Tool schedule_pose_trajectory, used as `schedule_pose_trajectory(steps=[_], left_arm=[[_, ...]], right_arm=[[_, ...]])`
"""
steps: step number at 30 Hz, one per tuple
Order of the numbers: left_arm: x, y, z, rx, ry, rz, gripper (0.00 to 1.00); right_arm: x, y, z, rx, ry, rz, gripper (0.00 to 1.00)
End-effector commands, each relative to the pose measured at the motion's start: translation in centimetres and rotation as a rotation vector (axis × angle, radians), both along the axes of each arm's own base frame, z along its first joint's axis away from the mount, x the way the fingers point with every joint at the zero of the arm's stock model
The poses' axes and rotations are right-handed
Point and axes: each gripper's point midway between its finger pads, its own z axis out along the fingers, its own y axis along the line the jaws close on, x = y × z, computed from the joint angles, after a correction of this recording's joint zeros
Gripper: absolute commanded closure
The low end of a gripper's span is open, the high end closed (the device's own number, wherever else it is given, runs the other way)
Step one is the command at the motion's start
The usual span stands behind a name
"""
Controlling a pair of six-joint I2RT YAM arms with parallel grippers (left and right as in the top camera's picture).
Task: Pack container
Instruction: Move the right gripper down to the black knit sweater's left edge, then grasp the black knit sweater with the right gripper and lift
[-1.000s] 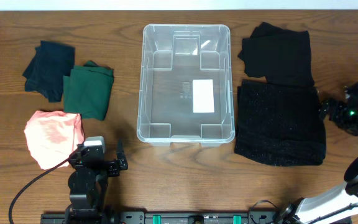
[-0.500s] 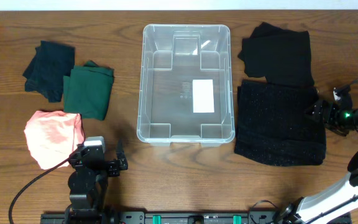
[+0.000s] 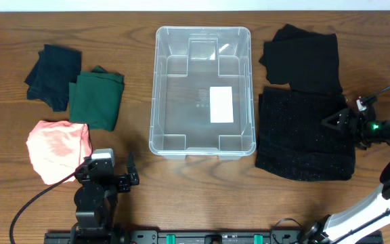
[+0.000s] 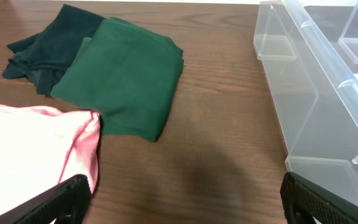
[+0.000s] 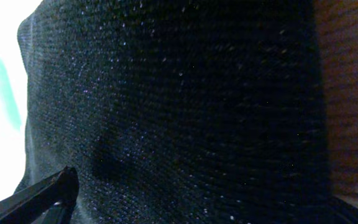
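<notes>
Overhead bright, even, sharp; soft shadow along container (image 3: 204, 146) near rim, faint glare on far wall. Left wrist view clear, pale highlights on plastic. Right wrist view dim, black knit (image 5: 185, 112) grainy; top-left corner blown out white

Dark brown, wood-grained bench (image 3: 202, 196), evenly lit from above, with a pale strip (image 3: 46, 4) beyond the far edge.

Wooden table (image 3: 135, 74) bearing clear container (image 3: 155, 102), five garments (image 3: 95, 99)
</notes>
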Motion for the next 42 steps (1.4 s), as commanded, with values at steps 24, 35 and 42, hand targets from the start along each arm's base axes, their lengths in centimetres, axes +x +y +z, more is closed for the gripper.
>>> schedule_pose_trajectory(steps=[24,35,42], left_arm=[[0.0,0.1,-0.8,-0.003,0.015,0.006,0.02],[0.0,0.1,-0.8,-0.003,0.015,0.006,0.02],[0.0,0.1,-0.8,-0.003,0.015,0.006,0.02]], right_arm=[[-3.0,2.0,-3.1,0.046,0.226,-0.066,0.86],[0.6,1.6,5.5,0.025,-0.047,-0.114,0.99],[2.8,2.2,15.9,0.038,-0.350,-0.205,0.99]])
